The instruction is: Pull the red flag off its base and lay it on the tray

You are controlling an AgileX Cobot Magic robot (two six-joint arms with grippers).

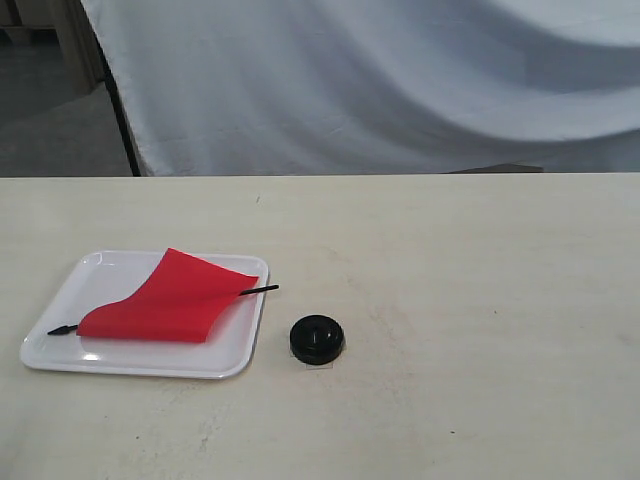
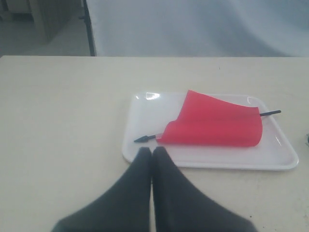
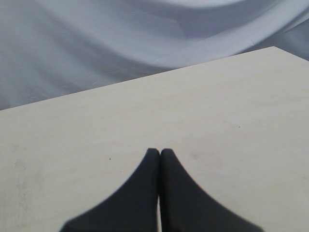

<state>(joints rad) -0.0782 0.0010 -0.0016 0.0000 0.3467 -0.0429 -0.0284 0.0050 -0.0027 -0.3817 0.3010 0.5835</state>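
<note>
The red flag lies flat on the white tray at the left of the table, its black stick crossing the tray with one end poking over the right rim. The flag and tray also show in the left wrist view. Empty, the round black base sits on the table just right of the tray. My left gripper is shut with nothing in it, held well above the table with the tray some way ahead. My right gripper is shut and empty over bare table. Neither arm appears in the exterior view.
A cream table spreads to the right of the base. Behind its far edge hangs a white cloth backdrop, with a black stand leg at the left.
</note>
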